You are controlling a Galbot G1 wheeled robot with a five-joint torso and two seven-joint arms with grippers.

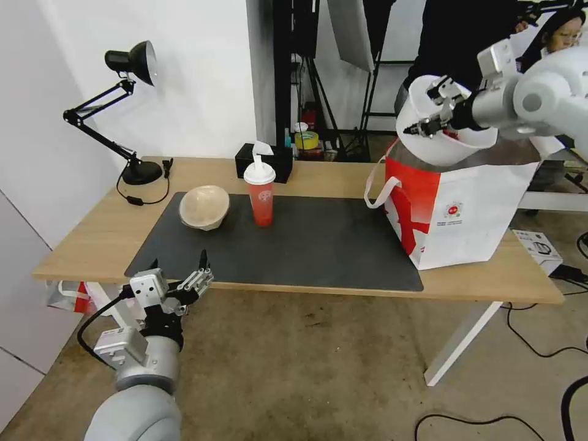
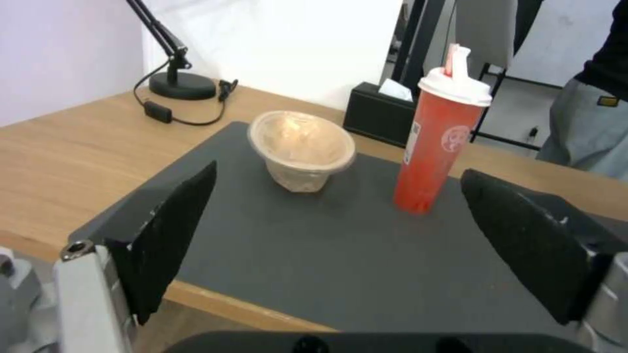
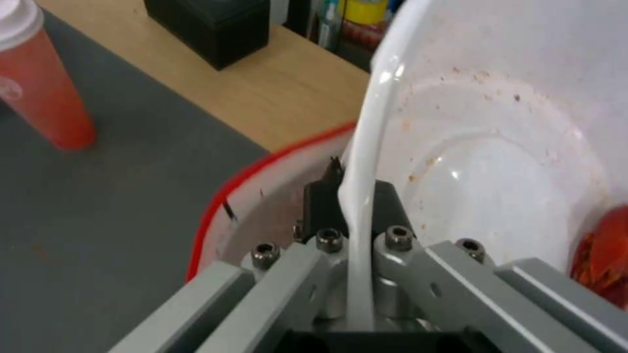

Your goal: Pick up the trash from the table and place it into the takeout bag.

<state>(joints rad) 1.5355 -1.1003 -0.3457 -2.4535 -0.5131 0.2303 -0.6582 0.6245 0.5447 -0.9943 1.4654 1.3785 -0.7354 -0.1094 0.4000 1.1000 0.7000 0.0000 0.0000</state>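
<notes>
My right gripper (image 1: 422,127) is shut on the rim of the white round bowl (image 1: 450,147) and holds it tilted over the open mouth of the takeout bag (image 1: 465,208) at the table's right end. In the right wrist view the rim (image 3: 358,162) is pinched between the fingers, with red scraps (image 3: 605,255) inside the bowl. The beige bowl (image 1: 204,207) and the red drink cup (image 1: 261,196) stand on the dark mat (image 1: 318,245). My left gripper (image 1: 177,269) hangs open before the table's front edge (image 1: 79,266), facing the beige bowl (image 2: 302,147) and cup (image 2: 438,147).
A black desk lamp (image 1: 131,61) stands at the back left and a black tissue box (image 1: 263,160) behind the cup. A small red-and-white plastic bag (image 1: 70,294) lies under the table's left end. Cables (image 1: 539,349) and a carton (image 1: 539,245) lie on the floor at right.
</notes>
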